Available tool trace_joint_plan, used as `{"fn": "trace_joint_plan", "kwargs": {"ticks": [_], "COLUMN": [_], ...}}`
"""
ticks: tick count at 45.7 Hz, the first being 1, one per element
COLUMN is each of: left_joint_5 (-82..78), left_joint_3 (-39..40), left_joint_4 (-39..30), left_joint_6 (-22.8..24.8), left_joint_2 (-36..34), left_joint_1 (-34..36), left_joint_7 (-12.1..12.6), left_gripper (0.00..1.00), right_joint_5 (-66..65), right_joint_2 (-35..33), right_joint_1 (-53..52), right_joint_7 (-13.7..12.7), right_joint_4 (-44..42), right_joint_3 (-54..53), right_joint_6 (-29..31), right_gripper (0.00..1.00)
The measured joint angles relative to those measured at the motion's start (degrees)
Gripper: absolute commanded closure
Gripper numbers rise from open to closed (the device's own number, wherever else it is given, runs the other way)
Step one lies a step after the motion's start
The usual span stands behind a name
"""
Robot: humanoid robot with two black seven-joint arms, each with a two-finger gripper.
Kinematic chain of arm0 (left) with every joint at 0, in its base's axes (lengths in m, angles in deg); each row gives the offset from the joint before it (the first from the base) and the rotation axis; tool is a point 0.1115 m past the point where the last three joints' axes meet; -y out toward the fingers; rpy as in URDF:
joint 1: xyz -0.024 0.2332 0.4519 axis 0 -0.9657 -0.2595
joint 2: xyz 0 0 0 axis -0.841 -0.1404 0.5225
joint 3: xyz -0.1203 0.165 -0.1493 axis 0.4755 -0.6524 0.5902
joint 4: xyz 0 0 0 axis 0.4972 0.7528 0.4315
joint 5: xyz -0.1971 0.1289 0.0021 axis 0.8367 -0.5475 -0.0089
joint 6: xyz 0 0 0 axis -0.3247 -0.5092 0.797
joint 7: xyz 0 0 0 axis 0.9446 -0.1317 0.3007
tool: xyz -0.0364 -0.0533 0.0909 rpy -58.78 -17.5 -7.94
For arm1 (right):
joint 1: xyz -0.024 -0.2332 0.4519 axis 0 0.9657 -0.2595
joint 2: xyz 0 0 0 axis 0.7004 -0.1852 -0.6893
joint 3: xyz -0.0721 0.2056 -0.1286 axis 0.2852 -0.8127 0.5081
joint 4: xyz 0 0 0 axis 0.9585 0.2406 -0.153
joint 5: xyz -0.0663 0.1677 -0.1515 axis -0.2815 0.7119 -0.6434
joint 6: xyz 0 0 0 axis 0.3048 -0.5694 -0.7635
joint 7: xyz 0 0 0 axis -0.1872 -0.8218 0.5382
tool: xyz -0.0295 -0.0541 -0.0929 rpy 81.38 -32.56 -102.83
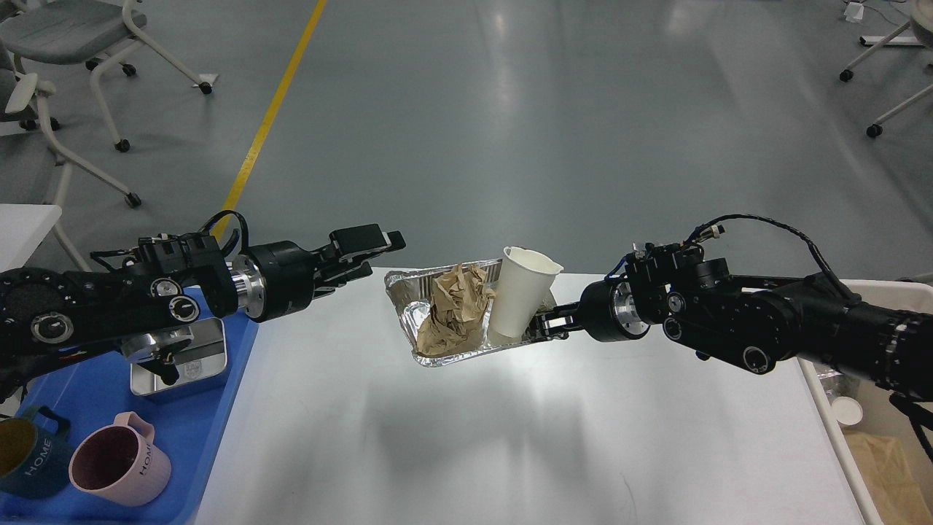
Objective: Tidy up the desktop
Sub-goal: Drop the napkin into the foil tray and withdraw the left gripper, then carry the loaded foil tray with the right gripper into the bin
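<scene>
Desktop [510,437]: white, wide, filling the lower middle of the view, between a blue tray [219,408] on the left and a beige bin [838,408] on the right.

Right gripper [545,322]: reaching in from the right, fingers closed narrow on the right rim of a foil tray [408,321]. Foil tray tilted, seemingly lifted clear of the desktop, a soft shadow beneath it. Inside the foil tray: crumpled brown paper [453,310] toward the left, a white paper cup [521,292] upright toward the right, just beside the paper and close to the gripping fingers.

Left gripper [375,251]: coming in from the left, fingers parted and holding nothing, tips above the foil tray's far left corner, not touching it.

On the blue tray: a steel box [197,364] partly hidden under the left arm, a pink mug [120,459] standing upright and marked HOME, a dark teal mug [25,452] at the left edge, also marked HOME.

In the bin: brown paper [882,467] and a small white round thing [847,410], too small to tell apart further.

Beyond the desktop: grey floor with a yellow line [273,109], wheeled chairs [80,44] at the far left and far right.
</scene>
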Motion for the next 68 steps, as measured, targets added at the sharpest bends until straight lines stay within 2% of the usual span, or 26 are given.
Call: {"fn": "trace_joint_plan", "kwargs": {"ticks": [15,26,33,42,54,62,68], "left_joint_5": [0.09,0.11,0.16,3.44,12.77,14.24,14.27], "left_joint_3": [7.19,18.39,26.5,36.05,49.83,63.01,73.1], "left_joint_4": [0.06,0.47,1.89,2.82,5.64,9.03,12.45], "left_joint_6": [0.07,0.08,-0.04,-0.25,-0.28,0.21,2.59], "left_joint_2": [-9.94,-15.69,-16.47,-16.52,-12.59,-5.61,1.09], "left_joint_1": [-5.7,-17.24,-25.26,-32.36,-40.05,-47.53,-51.96], "left_joint_7": [-0.28,-0.41,-0.41,-0.41,-0.54,-0.51,-0.4], "left_gripper": [0.1,0.08,0.08,0.08,0.08,0.07,0.07], "right_joint_5": [0.36,0.38,0.64,0.9,3.32,7.2,11.15], "right_joint_2": [-5.87,-12.65,-17.91,-25.37,-33.26,-37.21,-39.4], "right_joint_1": [1.69,6.53,9.41,12.47,19.06,22.59,24.98], "right_joint_7": [0.08,0.1,0.1,0.1,0.18,0.25,0.28], "right_joint_4": [0.57,2.22,3.99,6.32,7.99,8.02,7.45], "right_joint_3": [-2.33,-7.06,-10.54,-14.23,-17.85,-18.56,-18.61], "right_joint_6": [-0.37,-0.75,-1.3,-1.8,-3.95,-6.09,-7.68], "right_gripper": [1.0,1.0,1.0,1.0,1.0,1.0,1.0]}}
